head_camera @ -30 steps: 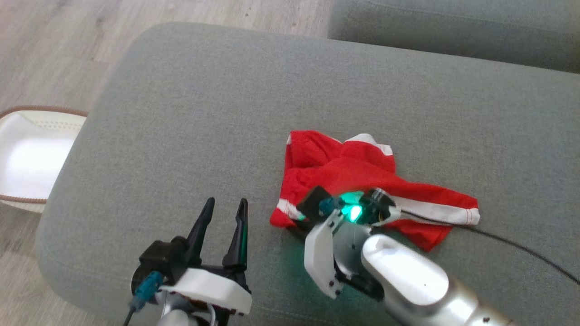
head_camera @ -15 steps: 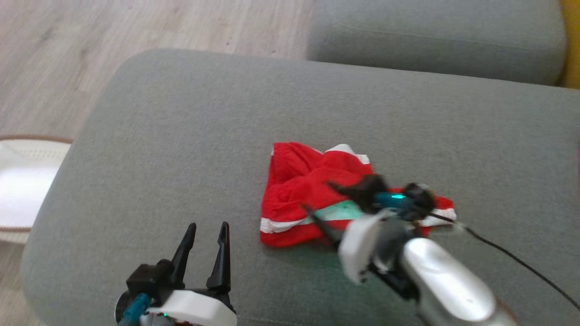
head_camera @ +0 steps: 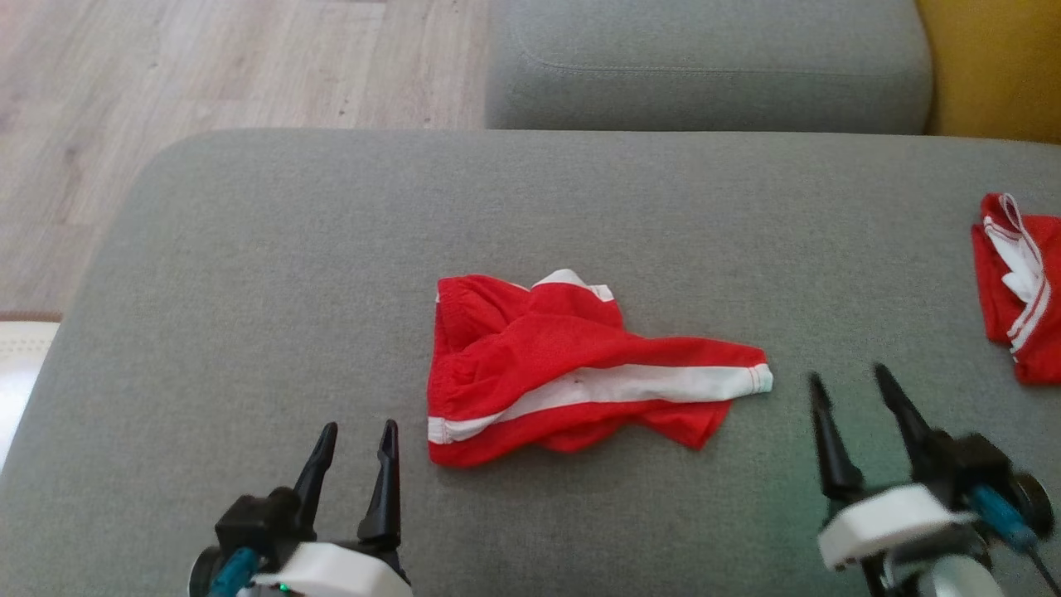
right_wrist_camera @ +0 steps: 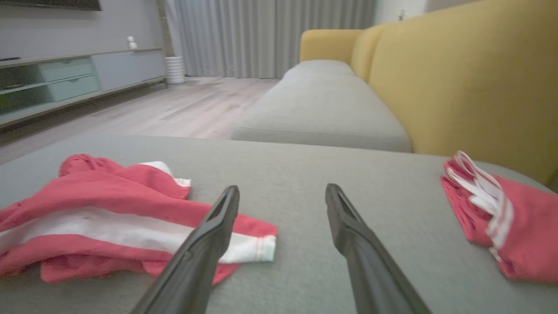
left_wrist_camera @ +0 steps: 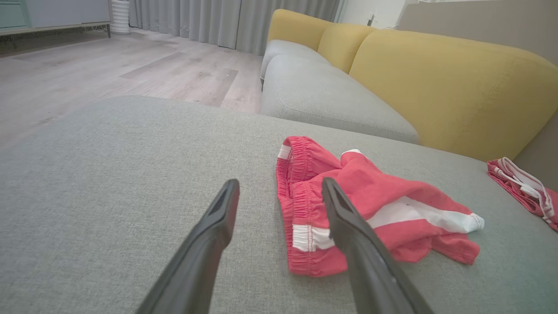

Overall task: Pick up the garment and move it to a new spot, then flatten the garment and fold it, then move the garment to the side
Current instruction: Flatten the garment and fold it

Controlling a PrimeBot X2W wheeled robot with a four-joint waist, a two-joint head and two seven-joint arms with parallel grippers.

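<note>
Red fabric with a white band: the garment (head_camera: 572, 373), a pair of shorts, lies crumpled on the grey sofa cushion (head_camera: 331, 249), between my two hands and a little ahead of their fingertips. Its long axis runs crosswise to the way my fingers point, from one hand toward the other. The gathered elastic waistband is the end nearer my left gripper (head_camera: 358, 426). The narrow, white-hemmed leg end points toward my right gripper (head_camera: 848, 376). The white stripe follows this long axis, tilting slightly away from me at the right end.

My left gripper has its two dark fingers spread apart with nothing between them. The waistband lies just ahead of it and off to its right, close but not touching. In the left wrist view my right-hand finger overlaps the red cloth.

My right gripper is also spread and holds nothing. The hemmed tip lies near it, ahead and to its left, apart from the fingers.

A second red garment (head_camera: 1015, 298) with white cords lies ahead and to the right of my right gripper, well apart from the shorts, by the yellow backrest (head_camera: 986, 66).
</note>
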